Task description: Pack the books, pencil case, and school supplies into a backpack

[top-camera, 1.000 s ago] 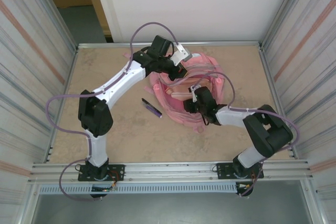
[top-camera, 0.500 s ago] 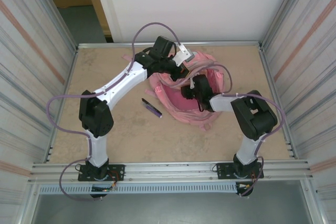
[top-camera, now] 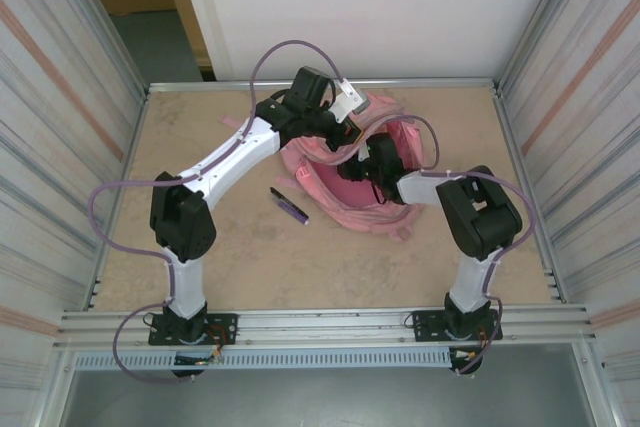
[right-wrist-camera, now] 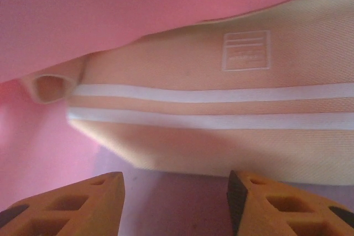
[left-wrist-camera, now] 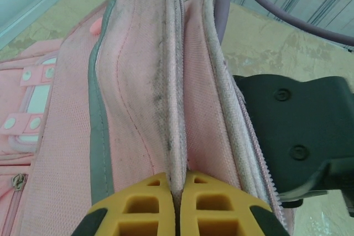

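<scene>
**Backpack held open, right gripper empty inside it**

Top external view: the pink backpack [top-camera: 345,209] lies right of centre on the table [top-camera: 200,127]. The left gripper [top-camera: 345,137] is at the bag's upper rim and lifts it. The right gripper [top-camera: 352,169] reaches into the mouth just below. A purple pen [top-camera: 289,206] lies on the table just left of the bag, apart from it.

Left wrist view: the left gripper [left-wrist-camera: 178,178] is clenched on a fold of the backpack [left-wrist-camera: 138,81] at the bottom of the frame. The seam and zip edge run up from between the yellow fingers [left-wrist-camera: 149,205]. The fabric is soft, pale pink and grubby along the piping.

Right wrist view: the right gripper [right-wrist-camera: 175,183] is released, its jaws standing apart with nothing between them. Ahead, across the middle of the frame, lies a pale pink ribbed pencil case [right-wrist-camera: 221,114] with two white stripes and an embossed label. It sits under the bright pink lining [right-wrist-camera: 110,9].

I judge the packing step is partly done, with the pencil case inside and the pen outstanding. The next move probably calls for drawing the right arm out without snagging the rim, then fetching the pen while the left grip holds the mouth open.
</scene>
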### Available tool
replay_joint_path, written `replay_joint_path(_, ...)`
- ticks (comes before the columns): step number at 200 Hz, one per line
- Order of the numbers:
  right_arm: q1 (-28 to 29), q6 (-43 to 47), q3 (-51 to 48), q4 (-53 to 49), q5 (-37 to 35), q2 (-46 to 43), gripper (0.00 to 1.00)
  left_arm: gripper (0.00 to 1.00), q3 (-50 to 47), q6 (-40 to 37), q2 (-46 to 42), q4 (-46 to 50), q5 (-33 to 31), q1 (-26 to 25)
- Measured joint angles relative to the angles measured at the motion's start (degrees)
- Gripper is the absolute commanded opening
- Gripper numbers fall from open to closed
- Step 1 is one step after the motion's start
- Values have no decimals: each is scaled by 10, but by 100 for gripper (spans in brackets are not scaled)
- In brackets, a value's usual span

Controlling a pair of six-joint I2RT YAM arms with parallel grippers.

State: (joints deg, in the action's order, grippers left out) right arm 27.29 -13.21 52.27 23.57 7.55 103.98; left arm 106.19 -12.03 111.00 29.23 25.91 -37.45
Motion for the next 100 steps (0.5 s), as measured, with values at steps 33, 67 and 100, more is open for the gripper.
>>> replay_joint_path(33, -12, 0, -79, 19, 39, -89, 55, 0, -23, 22, 0, -23, 9, 7)
replay_joint_path(67, -35, 0, -168, 29, 53, -197, 56, 9, -41, 33, 0, -43, 16, 7)
replay_joint_path(100, -41, 0, -255, -9, 44, -356, 58, 36, -71, 63, -3, -81, 33, 7)
